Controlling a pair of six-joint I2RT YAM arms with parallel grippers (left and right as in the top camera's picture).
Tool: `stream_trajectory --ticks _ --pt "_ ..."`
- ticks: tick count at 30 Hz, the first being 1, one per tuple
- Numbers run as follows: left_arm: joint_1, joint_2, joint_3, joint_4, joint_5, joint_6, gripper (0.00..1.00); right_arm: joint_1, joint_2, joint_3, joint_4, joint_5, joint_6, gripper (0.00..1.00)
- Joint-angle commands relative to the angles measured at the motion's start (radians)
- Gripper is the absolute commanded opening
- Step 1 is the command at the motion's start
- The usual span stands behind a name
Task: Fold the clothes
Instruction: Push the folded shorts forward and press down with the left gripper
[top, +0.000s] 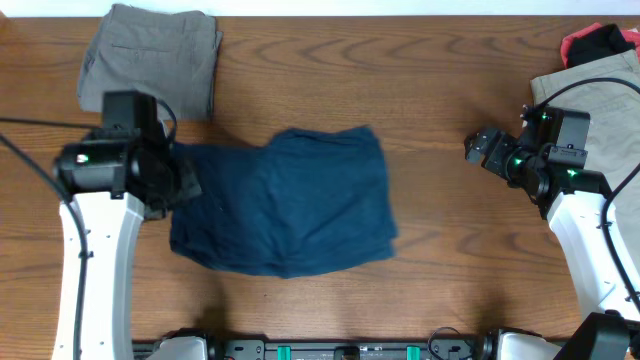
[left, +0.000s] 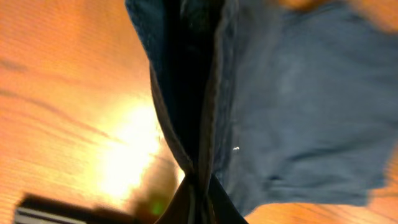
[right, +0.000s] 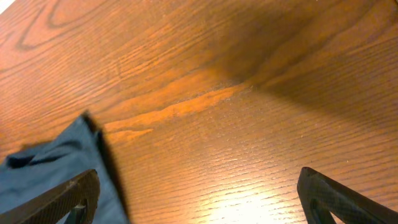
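Note:
The dark navy blue shorts (top: 290, 205) lie with their left side lifted in the middle of the table. My left gripper (top: 185, 180) is shut on their left edge; in the left wrist view the navy cloth (left: 292, 106) runs up from between the fingers (left: 199, 208). My right gripper (top: 480, 148) is open and empty above bare wood, right of the shorts. The right wrist view shows a corner of the navy shorts (right: 56, 168) at the lower left, by the left finger. A folded grey-olive pair (top: 150, 55) lies at the back left. A beige pair (top: 590, 85) lies at the far right, partly under the right arm.
A red and black garment (top: 600, 40) sits at the back right corner behind the beige pair. Wooden tabletop (top: 450, 270) shows in front of and between the arms. The arm bases stand along the front edge.

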Motion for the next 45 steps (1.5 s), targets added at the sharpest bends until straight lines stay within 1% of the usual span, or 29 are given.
stream_trajectory --ticks 1,7,12,15,19,25,33,37,45 --pt "-0.058 -0.014 0.1 -0.015 -0.021 0.038 0.05 0.0 0.008 0.018 -0.002 -0.003 -0.002 0.99" --pt "-0.207 0.023 0.107 0.011 -0.019 0.035 0.06 0.0 0.008 0.018 -0.002 -0.003 -0.002 0.99" --pt "-0.309 0.117 0.106 0.035 -0.019 0.025 0.06 0.0 0.008 0.018 -0.002 -0.003 -0.002 0.99" --pt "-0.358 0.186 0.106 0.065 -0.015 -0.001 0.06 0.0 0.008 0.018 -0.002 -0.003 -0.002 0.99" --pt "-0.408 0.266 0.106 0.131 0.051 -0.001 0.06 0.0 0.008 0.018 -0.002 -0.003 -0.002 0.99" --pt "-0.455 0.345 0.106 0.257 0.194 -0.008 0.06 0.0 0.008 0.018 -0.002 -0.003 -0.002 0.99" --pt "-0.489 0.369 0.106 0.383 0.211 -0.089 0.06 0.0 0.008 0.018 -0.002 -0.003 -0.002 0.99" --pt "-0.512 0.388 0.106 0.4 0.213 -0.088 0.06 0.0 0.008 0.018 -0.002 -0.003 -0.002 0.99" --pt "-0.559 0.48 0.091 0.371 0.238 -0.086 0.06 0.0 0.008 0.018 -0.002 -0.003 -0.002 0.99"
